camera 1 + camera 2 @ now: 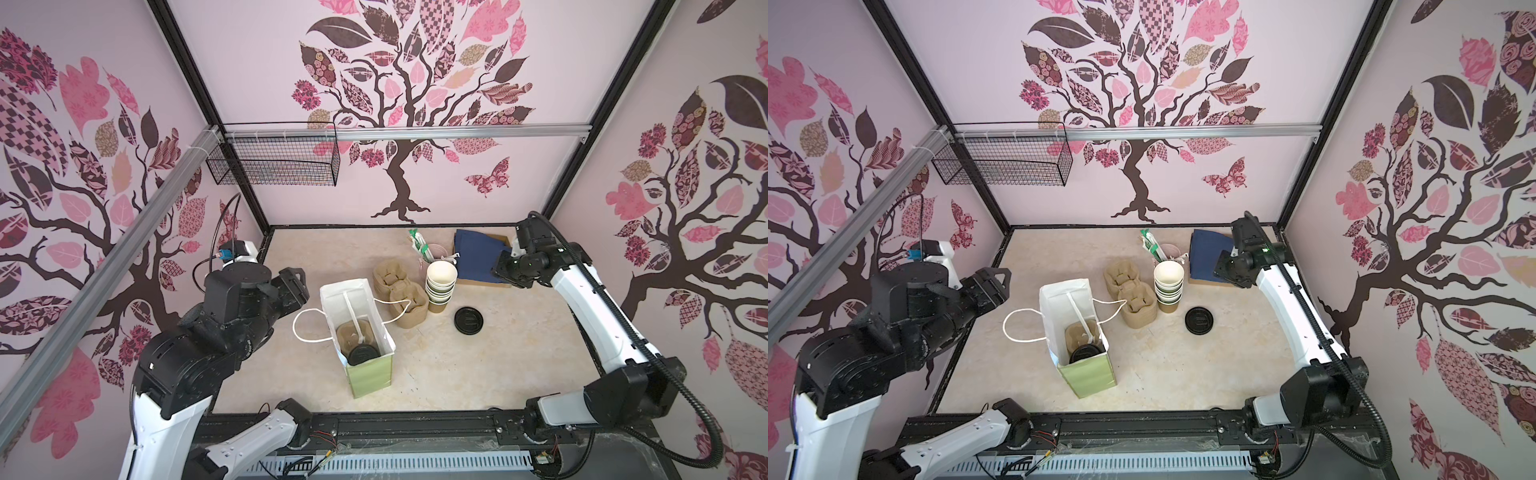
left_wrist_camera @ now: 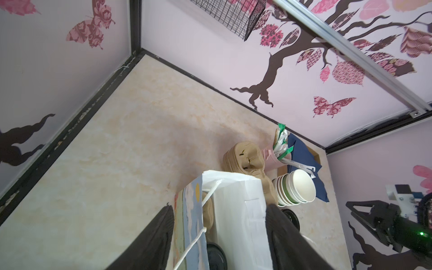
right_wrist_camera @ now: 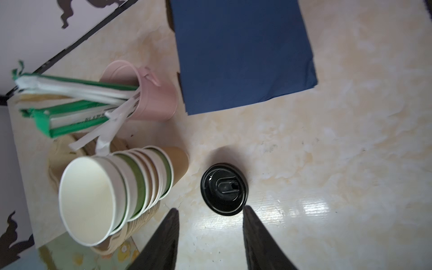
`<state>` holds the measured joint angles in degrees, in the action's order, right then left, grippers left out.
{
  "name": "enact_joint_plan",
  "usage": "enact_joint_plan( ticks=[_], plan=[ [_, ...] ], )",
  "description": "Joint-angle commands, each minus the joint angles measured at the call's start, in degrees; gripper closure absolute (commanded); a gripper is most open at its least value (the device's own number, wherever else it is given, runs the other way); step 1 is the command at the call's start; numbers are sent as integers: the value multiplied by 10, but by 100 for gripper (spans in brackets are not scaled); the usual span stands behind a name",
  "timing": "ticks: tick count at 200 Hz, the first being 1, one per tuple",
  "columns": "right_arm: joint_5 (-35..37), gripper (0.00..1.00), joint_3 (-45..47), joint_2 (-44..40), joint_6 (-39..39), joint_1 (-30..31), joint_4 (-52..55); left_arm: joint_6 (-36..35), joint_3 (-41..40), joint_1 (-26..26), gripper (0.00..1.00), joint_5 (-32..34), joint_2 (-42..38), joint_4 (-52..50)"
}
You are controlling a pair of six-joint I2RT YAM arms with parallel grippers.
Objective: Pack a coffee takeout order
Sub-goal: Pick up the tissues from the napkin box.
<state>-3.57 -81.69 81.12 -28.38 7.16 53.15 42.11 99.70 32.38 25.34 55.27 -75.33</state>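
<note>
Risks lifting more than 1 sheet from the navy napkin [image 3: 243, 53] ahead of the right hand [image 3: 210, 209], half parted and empty. Risks toppling the light paper bag [image 1: 370, 370] beside the left hand [image 1: 295, 284], wide and empty, with 1 nudge. Shows in both top views the lidded cup [image 1: 362, 355] seated in the carrier [image 1: 345, 332] inside that bag; hides most of it in the left wrist view, adding the bag's printed side. Gives the sip flap of the loose black lid [image 3: 224, 188] only in the right wrist view.
</note>
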Motion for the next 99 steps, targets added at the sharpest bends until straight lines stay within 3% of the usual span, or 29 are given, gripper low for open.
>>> enact_joint_plan(
  ticks=[1,35,99],
  plan=[
    [-4,53,24,14,-10,-43,-39,-40,-18,-2,34,0,-1,109],
    [-26,54,53,28,-31,-79,-78,-50,-69,-2,34,-18,-15,223],
    [-1,53,85,25,-40,-85,-89,-77,-70,-2,35,-67,33,272]
  ],
)
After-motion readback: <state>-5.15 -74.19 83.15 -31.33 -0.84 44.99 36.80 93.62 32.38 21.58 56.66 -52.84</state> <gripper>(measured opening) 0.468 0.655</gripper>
